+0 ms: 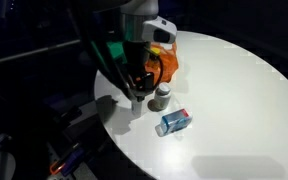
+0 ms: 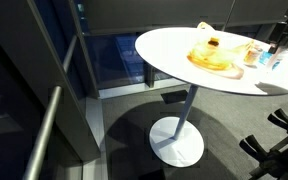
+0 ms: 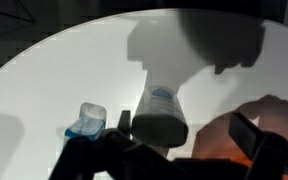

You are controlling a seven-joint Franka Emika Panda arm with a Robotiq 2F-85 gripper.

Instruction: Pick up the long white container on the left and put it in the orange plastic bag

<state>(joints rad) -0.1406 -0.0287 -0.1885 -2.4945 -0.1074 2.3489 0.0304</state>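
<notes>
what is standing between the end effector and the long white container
Nothing visible: in the wrist view the long white container sits directly before the open end effector, with the orange plastic bag close beside it.

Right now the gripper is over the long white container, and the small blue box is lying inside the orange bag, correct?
Not quite. The blue box lies on the bare table, outside the orange bag, as an exterior view shows. The rest holds: the gripper is over the long white container.
</notes>
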